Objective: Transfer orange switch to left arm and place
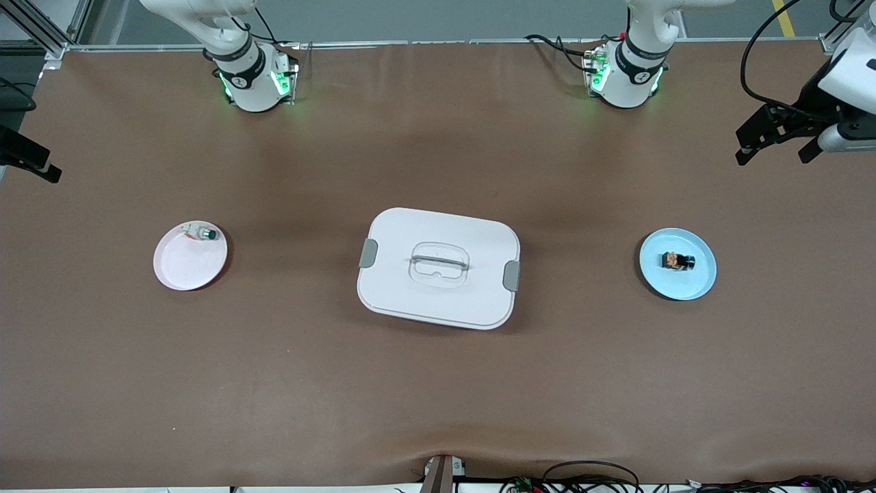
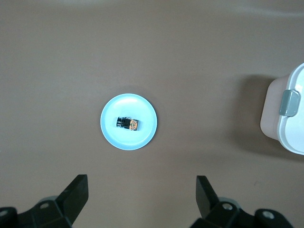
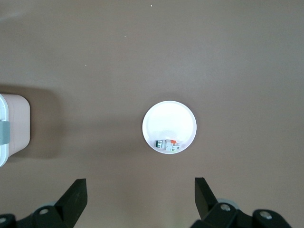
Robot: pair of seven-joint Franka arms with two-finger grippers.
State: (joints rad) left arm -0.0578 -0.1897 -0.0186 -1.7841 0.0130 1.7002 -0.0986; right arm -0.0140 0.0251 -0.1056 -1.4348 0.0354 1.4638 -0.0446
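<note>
orange switch (image 2: 128, 124) on blue plate (image 2: 142, 135), well apart from both arms' fingers, all wide open w/ nothing held

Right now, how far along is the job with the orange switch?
The orange-and-black switch lies on the blue plate at the left arm's end. That fits a finished handover, or a switch waiting for pickup; I cannot tell which. Nothing is in hand: the left pincer hangs open above that end of the table, and the right pincer hangs open above the right arm's end.
</note>
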